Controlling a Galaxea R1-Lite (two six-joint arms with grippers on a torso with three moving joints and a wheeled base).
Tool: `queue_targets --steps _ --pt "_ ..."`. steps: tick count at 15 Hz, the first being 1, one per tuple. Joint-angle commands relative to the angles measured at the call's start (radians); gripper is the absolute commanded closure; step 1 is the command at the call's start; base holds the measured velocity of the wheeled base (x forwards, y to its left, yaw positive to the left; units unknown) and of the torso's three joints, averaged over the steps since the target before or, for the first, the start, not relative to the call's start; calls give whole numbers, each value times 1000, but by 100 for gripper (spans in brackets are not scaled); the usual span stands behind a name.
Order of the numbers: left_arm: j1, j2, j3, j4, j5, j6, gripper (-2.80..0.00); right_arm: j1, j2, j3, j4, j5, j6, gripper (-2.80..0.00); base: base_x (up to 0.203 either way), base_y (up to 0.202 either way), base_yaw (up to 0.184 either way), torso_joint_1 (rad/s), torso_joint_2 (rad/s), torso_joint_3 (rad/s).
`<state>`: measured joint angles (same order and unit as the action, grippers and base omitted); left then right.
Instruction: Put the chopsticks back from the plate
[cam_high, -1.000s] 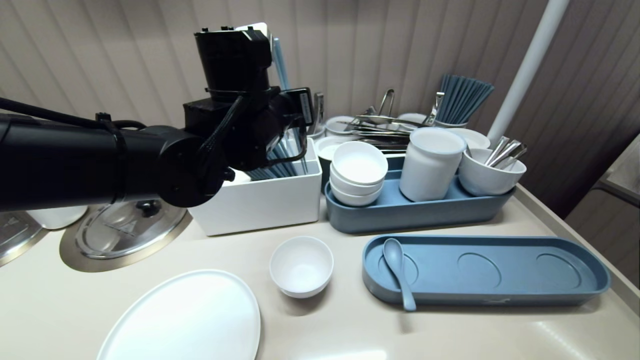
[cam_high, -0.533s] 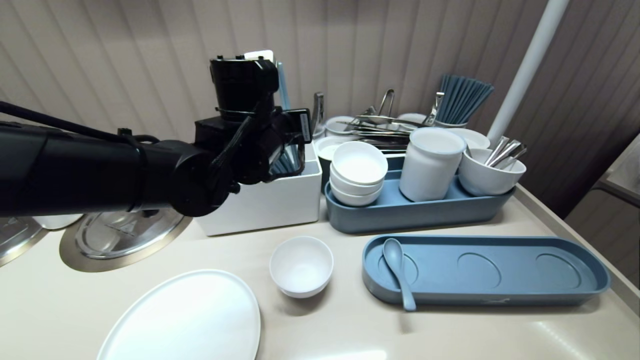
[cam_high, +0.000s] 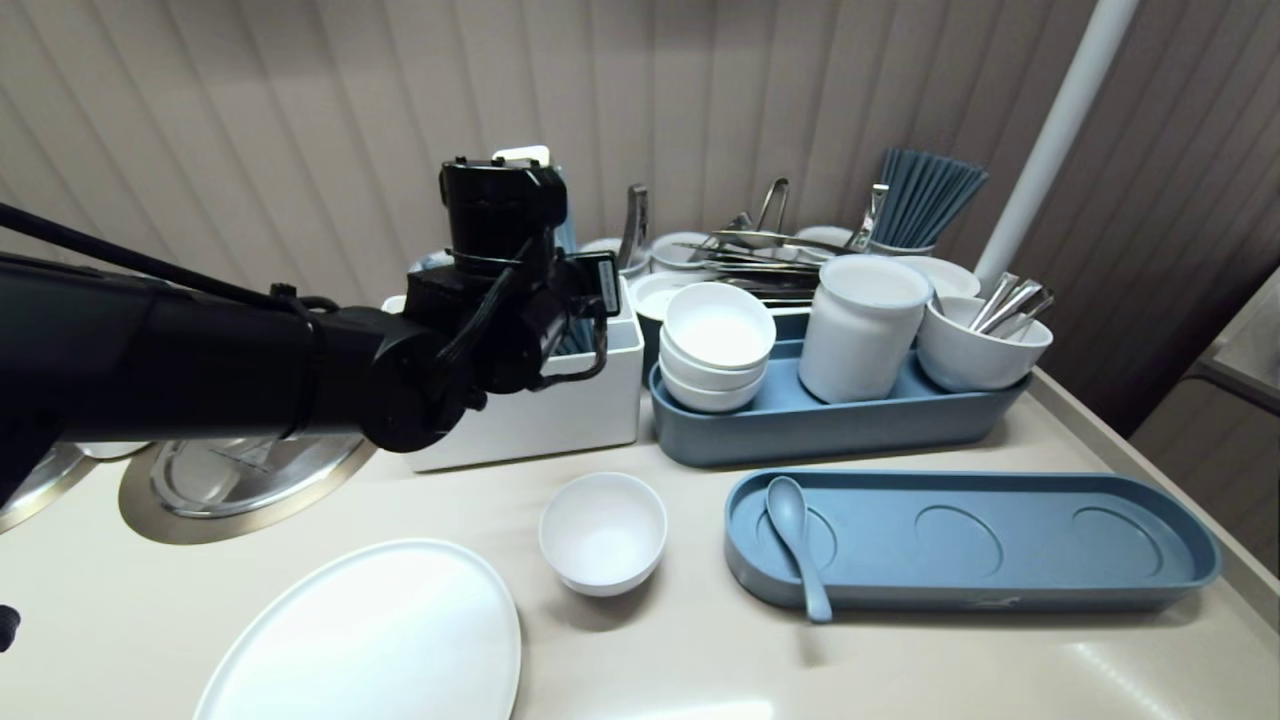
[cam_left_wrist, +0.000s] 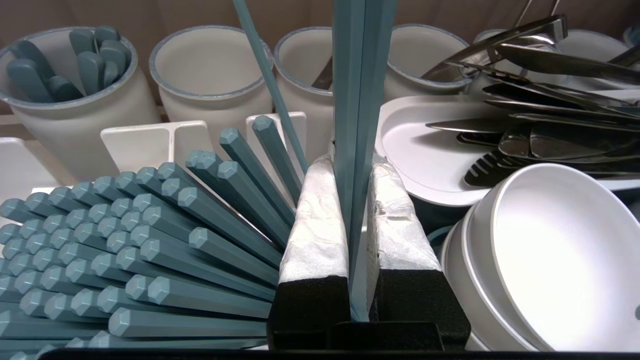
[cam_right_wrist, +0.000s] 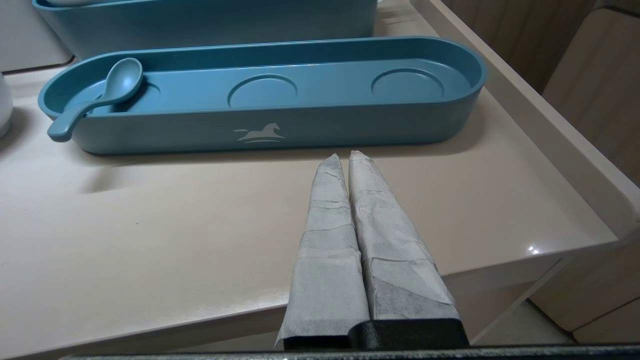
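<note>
My left gripper (cam_left_wrist: 352, 165) is shut on a pair of blue chopsticks (cam_left_wrist: 357, 95), which run up between its white-wrapped fingers (cam_left_wrist: 315, 220). It hovers over the right end of a white box (cam_high: 560, 400) packed with blue chopsticks (cam_left_wrist: 150, 240), next to stacked white bowls (cam_left_wrist: 545, 250). In the head view the left arm (cam_high: 480, 300) reaches across over that box, and its wrist hides the fingers. My right gripper (cam_right_wrist: 345, 156) is shut on nothing, low by the table's front edge, just before the long blue tray (cam_right_wrist: 260, 130) with a blue spoon (cam_right_wrist: 107, 90).
A white bowl (cam_high: 603, 532) and an oval white plate (cam_high: 370, 635) sit at the front. Behind the long tray (cam_high: 970, 590), a deeper blue tray (cam_high: 800, 430) carries stacked bowls (cam_high: 715, 340), a white jar (cam_high: 862, 325) and a cup of cutlery (cam_high: 980, 345). A pot lid (cam_high: 240, 470) lies left.
The left arm has come down and a little to the right over the white box, still gripping the chopsticks. Nothing else has moved.
</note>
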<state>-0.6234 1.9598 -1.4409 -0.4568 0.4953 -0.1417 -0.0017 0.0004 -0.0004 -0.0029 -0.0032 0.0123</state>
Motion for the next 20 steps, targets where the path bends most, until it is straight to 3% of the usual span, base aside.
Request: queue_targets --steps 1,4,5,15,18,20 --pt "4 2 -1 -2 3 -4 0 0 1 -1 0 0 0 0 0 0 0 0 0 0" --pt "4 4 2 -2 3 -4 0 0 0 -1 0 0 0 0 0 0 0 0 0 0" --pt "4 4 2 -2 3 -4 -280 0 1 -1 0 0 0 0 0 0 0 0 0 0" --pt "1 -95 -67 24 -2 -2 -280 0 1 0 0 0 0 0 0 0 0 0 0 0" --pt "1 -157 -69 158 -8 -23 -280 0 0 0 0 0 0 0 0 0 0 0 0 0" --pt "-4 -205 -67 333 -35 -28 -280 0 0 0 0 0 0 0 0 0 0 0 0 0"
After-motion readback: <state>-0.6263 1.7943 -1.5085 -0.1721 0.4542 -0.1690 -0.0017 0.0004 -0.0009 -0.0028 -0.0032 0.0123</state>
